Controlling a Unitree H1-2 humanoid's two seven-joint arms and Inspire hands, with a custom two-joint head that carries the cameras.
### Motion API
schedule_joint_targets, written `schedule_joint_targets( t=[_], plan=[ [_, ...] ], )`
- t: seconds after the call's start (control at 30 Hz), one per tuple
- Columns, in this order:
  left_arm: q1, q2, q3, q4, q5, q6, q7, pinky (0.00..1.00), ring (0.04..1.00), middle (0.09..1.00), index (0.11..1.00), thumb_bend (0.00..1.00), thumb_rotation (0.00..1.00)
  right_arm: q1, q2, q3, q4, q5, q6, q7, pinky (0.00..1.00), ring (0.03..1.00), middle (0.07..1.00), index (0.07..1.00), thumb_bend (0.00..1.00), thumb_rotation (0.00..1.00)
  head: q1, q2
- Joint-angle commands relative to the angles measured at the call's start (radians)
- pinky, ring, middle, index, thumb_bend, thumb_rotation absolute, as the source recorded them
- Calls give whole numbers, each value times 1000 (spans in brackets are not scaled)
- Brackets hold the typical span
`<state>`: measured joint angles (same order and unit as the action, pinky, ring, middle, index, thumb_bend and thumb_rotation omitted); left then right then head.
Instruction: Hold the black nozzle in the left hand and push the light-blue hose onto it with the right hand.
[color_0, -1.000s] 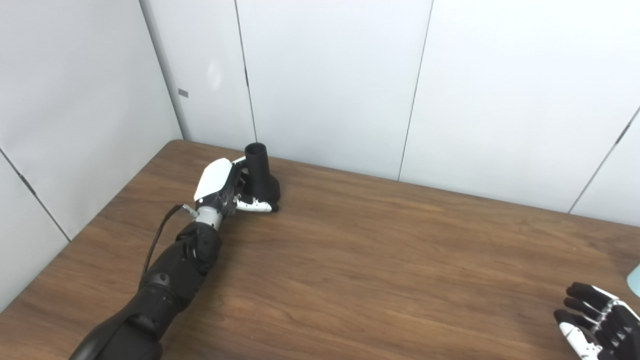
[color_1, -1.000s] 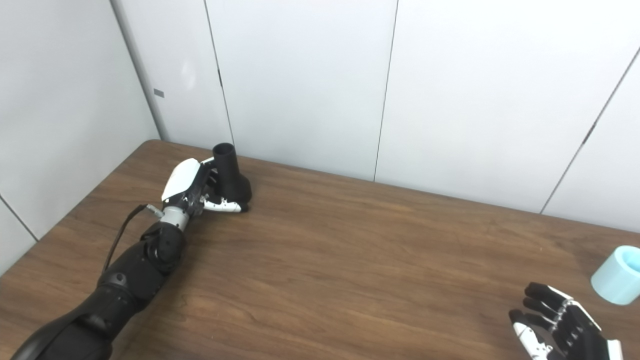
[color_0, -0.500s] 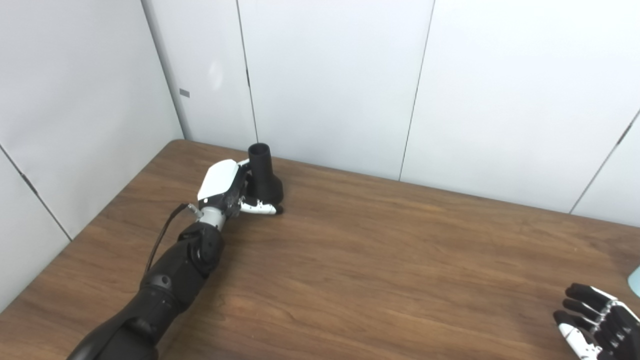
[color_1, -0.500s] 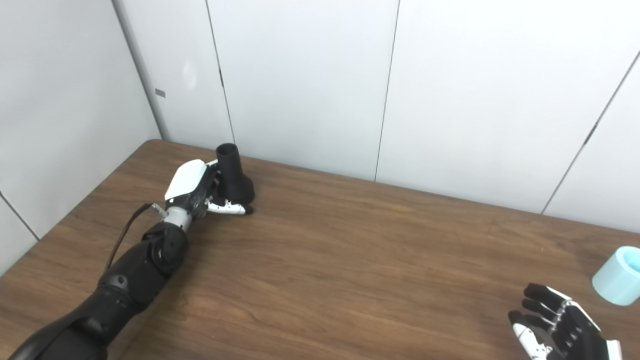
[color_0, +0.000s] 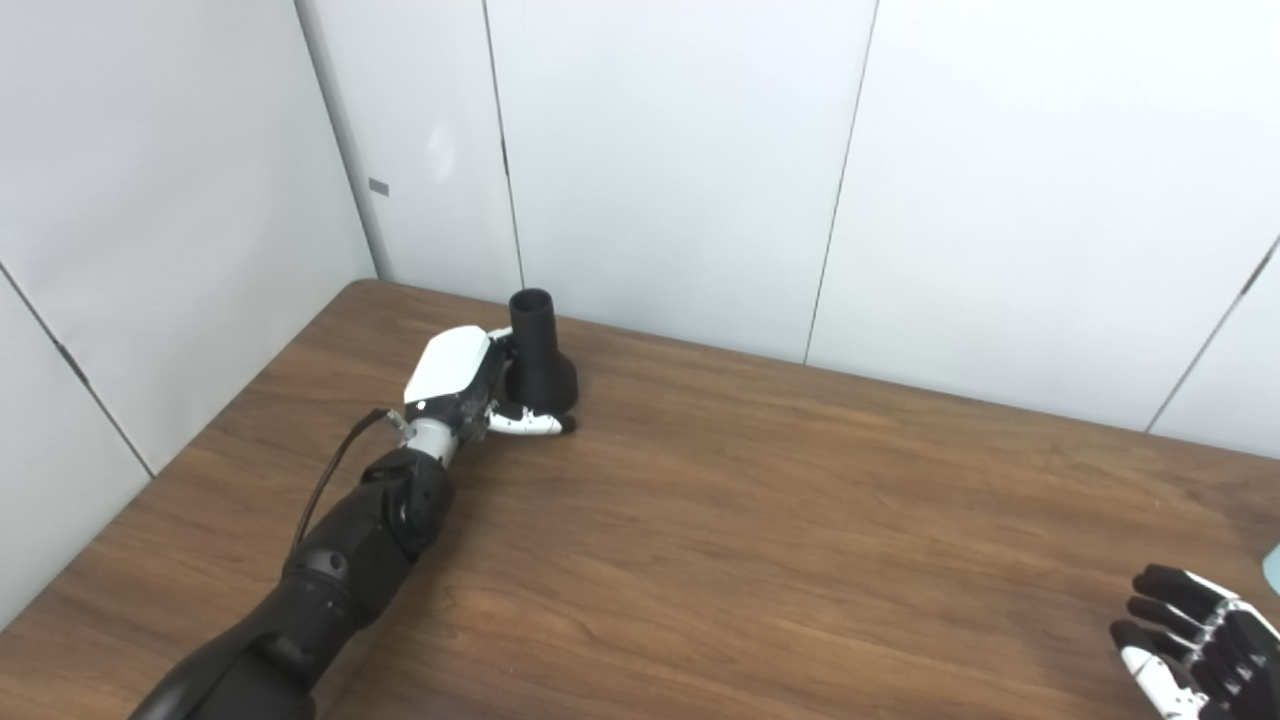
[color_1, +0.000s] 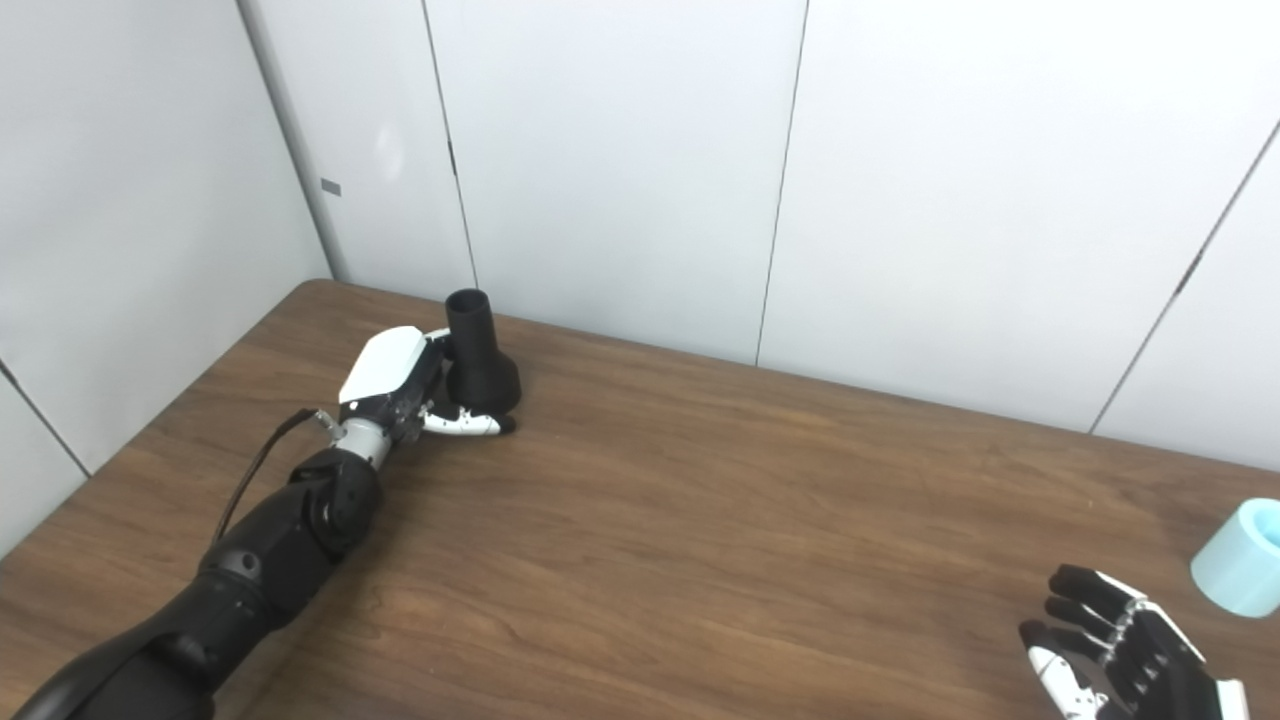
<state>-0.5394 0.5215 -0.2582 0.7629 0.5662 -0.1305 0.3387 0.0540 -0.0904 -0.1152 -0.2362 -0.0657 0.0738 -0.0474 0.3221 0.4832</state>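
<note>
Bright, even, diffuse lighting; soft sheen on the white wall panel (color_0: 430, 150) above the left hand (color_0: 455, 375). Faint soft shadows on the surface (color_0: 750, 520) just beside that hand. Slightly soft focus throughout; no marked motion blur.

A black nozzle (color_0: 541, 352), a light-blue hose (color_1: 1241, 557), a wood-grain brown table (color_0: 760, 520), and white wall panels (color_0: 660, 150).

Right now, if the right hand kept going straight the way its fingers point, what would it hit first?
Likely nothing soon: the right hand points up-left over bare table. The light-blue hose stays off to its right, the black nozzle far left. Depth is uncertain.
</note>
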Motion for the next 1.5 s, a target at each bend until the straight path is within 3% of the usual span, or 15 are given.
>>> schedule_joint_targets(
  t=[0.0, 0.23, 0.63, 0.7, 0.8, 0.83, 0.9, 1.03, 1.07, 1.13, 1.2, 1.23, 1.3, 1.37, 1.47],
  plan=[
    [38, 1, -27, 57, 23, 30, -48, 815, 740, 728, 720, 1000, 155, -13, -12, -5, -37, 3, -15, 1, 606, 674, 684, 654, 199, 0, 1, 1],
    [28, 4, -55, 97, 50, 1, 16, 839, 698, 672, 681, 1000, 165, -12, -5, -5, -56, 7, 20, 2, 636, 697, 701, 669, 199, 0, 0, 0],
    [42, 5, -96, 82, 115, 2, 117, 837, 487, 462, 523, 949, 89, -11, -13, -5, -54, 10, 10, 11, 636, 694, 701, 670, 185, 0, 0, 5],
    [43, 5, -100, 81, 113, 4, 111, 875, 482, 465, 494, 612, 72, -11, -12, -5, -51, 7, 5, 8, 618, 687, 696, 665, 187, 0, 0, 5],
    [44, 5, -105, 78, 108, -5, 107, 884, 464, 451, 512, 531, 27, -12, -12, -5, -47, 5, -1, 7, 619, 685, 693, 661, 186, 0, 1, 4],
    [47, 4, -102, 72, 99, -14, 102, 817, 452, 447, 519, 526, 14, -12, -11, -5, -50, 8, 4, 8, 622, 686, 694, 661, 185, 0, 1, 4],
    [55, 4, -98, 52, 89, -30, 87, 446, 396, 443, 518, 523, 2, -11, -12, -3, -54, 3, 8, 9, 627, 686, 695, 663, 180, 0, 1, 4],
    [56, 2, -98, 56, 76, -55, 70, 323, 382, 446, 511, 523, 0, -13, -12, -3, -51, 5, 3, 10, 626, 685, 693, 664, 181, 0, 1, 4],
    [57, 2, -101, 57, 74, -62, 67, 340, 377, 441, 512, 523, 0, -14, -11, -3, -49, 4, 0, 9, 627, 686, 693, 663, 180, 0, 1, 3],
    [61, 5, -115, 45, 96, -54, 72, 661, 406, 443, 516, 522, 0, -14, -13, -3, -47, 1, -4, 8, 620, 683, 690, 660, 179, 0, 1, 3],
    [66, 5, -125, 32, 106, -38, 62, 801, 452, 459, 514, 523, 0, -14, -14, -4, -45, 4, -6, 10, 628, 685, 690, 661, 179, 0, -1, 3],
    [68, 3, -127, 29, 102, -42, 58, 783, 462, 461, 513, 523, 0, -14, -13, -4, -45, 8, -5, 11, 630, 686, 691, 662, 179, 0, -1, 3],
    [74, -1, -131, 22, 93, -59, 53, 414, 393, 450, 513, 522, 0, -13, -12, -5, -51, 7, 5, 10, 635, 686, 694, 665, 182, 0, -1, 4],
    [78, -8, -133, 20, 88, -63, 47, 291, 328, 435, 516, 520, 0, -13, -12, -6, -52, 8, 9, 9, 635, 682, 689, 660, 185, 0, 0, 4],
    [88, -12, -143, -8, 91, -37, 10, 319, 358, 438, 517, 521, 0, -13, -16, -4, -52, 6, 10, 13, 630, 686, 692, 663, 185, 0, -1, 7]
  ],
)
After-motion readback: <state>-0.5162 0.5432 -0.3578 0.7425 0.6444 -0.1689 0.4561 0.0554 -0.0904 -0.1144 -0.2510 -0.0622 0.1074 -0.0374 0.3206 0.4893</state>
